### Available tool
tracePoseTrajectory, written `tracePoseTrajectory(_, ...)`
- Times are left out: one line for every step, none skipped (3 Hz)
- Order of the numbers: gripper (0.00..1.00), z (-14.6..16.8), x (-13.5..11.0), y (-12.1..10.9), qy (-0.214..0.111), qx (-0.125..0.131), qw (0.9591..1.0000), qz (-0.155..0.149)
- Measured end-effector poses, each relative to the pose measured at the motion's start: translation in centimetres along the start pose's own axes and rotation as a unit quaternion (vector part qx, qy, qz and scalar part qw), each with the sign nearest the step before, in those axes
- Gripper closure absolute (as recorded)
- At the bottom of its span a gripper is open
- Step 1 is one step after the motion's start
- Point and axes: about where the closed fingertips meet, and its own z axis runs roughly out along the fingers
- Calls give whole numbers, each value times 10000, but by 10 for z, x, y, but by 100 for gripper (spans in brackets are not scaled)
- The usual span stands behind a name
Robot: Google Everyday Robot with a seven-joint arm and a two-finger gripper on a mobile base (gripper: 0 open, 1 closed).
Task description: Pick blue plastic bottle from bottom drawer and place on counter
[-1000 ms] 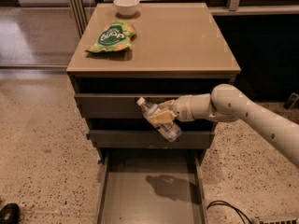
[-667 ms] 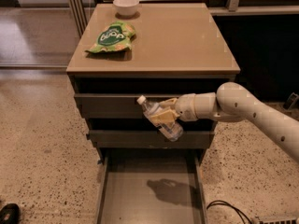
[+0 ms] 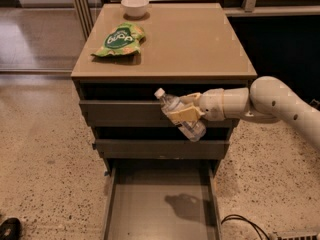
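My smooth, cream plastic hand [image 3: 179,115], before the matt grey-brown drawer fronts [image 3: 125,113], grips a small clear glossy plastic bottle [image 3: 194,130]. Above my hand the tan-beige worktop [image 3: 200,44] shines glossy under a crinkly green snack bag [image 3: 119,40]. Below, the bottom drawer [image 3: 150,214] has a matt grey floor.

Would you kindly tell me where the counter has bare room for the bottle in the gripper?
The counter is bare from the green snack bag to its right edge. The back-left is crowded: white bowl, then bag. The gripper holds the blue plastic bottle before the upper drawers.
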Motion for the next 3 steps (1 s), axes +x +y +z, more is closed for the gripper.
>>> tracePoseTrajectory(100,-15,-21,-19,-109,-70,9998,171)
tracePoseTrajectory(100,-20,-48,-51,-70,-244,9990,371)
tracePoseTrajectory(100,-36,-78,-67,-217,-74,9996,175)
